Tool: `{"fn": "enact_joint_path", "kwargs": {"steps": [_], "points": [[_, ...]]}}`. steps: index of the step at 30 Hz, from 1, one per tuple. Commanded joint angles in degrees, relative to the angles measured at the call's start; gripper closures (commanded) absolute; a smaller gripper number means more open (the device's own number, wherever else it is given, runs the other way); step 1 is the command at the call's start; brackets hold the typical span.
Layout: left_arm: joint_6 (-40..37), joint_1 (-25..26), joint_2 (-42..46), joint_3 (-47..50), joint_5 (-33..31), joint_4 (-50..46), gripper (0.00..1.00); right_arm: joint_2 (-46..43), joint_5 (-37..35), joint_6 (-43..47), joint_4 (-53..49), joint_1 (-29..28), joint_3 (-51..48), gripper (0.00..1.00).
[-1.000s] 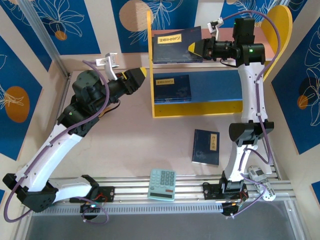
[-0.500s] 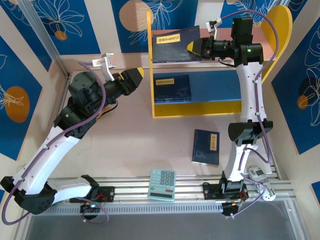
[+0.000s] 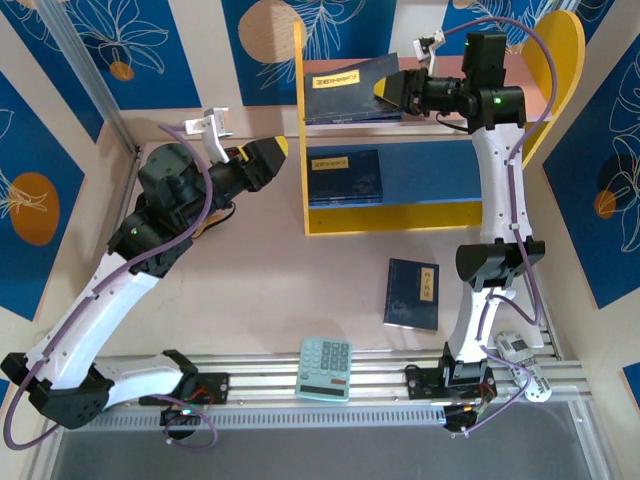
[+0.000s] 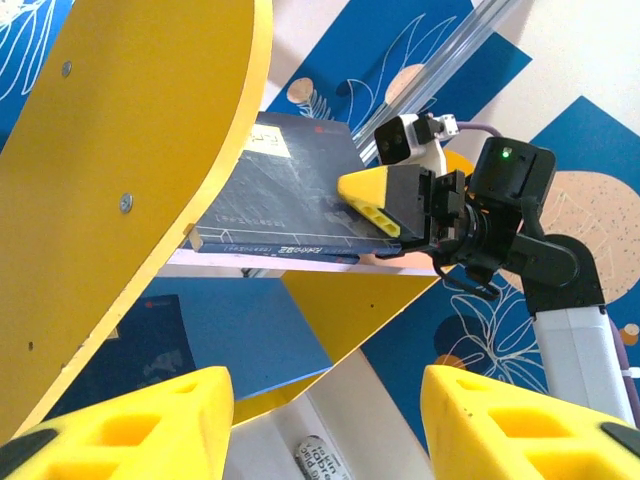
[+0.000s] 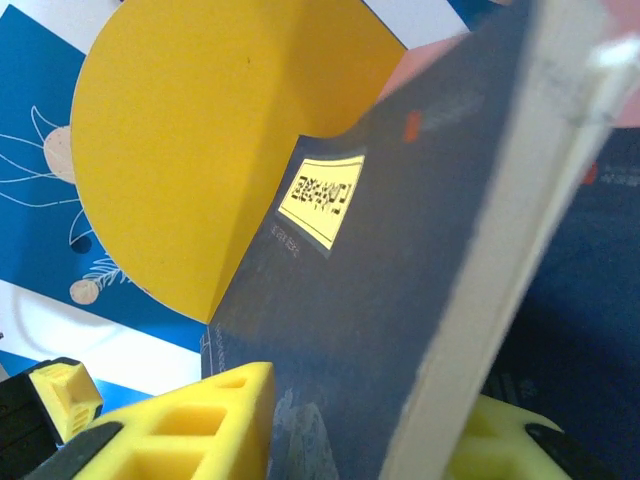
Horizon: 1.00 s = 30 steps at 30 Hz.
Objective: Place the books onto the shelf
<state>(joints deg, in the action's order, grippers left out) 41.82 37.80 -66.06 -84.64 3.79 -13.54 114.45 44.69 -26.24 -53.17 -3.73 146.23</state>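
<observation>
Nearest, one book (image 3: 412, 293) lies on the surface (image 3: 300, 270), and the left hand (image 3: 272, 160) hangs open, empty, beside the shelf (image 3: 299, 130). On the pink top board (image 3: 545, 85) a second book (image 3: 345, 85) sits between the right hand's (image 3: 392, 95) fingers. The left wrist camera catches one finger over its cover, but whether they pinch it I cannot tell.

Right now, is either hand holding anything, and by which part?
The right hand straddles a short edge of the book on the top board; whether it grips cannot be told. The left hand holds nothing.
</observation>
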Motion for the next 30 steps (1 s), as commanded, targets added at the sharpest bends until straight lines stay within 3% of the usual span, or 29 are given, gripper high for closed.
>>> {"fn": "enact_joint_path", "kwargs": {"steps": [1, 10, 21, 30], "points": [[-1.9, 0.66, -0.64, -3.58, 1.03, -3.62, 0.46, 0.56, -1.79, -0.17, -0.57, 0.41, 1.29, 0.63], [-2.14, 0.65, -2.38, -5.09, 3.23, -4.81, 0.45, 0.28, -5.22, 2.61, -3.15, 0.97, 1.28, 0.49], [-2.21, 0.61, -2.94, -5.26, 3.67, -4.89, 0.44, 0.43, -8.69, 5.02, -4.78, 1.17, 0.0, 0.52], [-2.96, 0.61, -2.45, -5.49, 3.32, -5.79, 0.44, 0.3, -7.35, 5.14, -3.21, 1.25, -0.6, 0.45]]}}
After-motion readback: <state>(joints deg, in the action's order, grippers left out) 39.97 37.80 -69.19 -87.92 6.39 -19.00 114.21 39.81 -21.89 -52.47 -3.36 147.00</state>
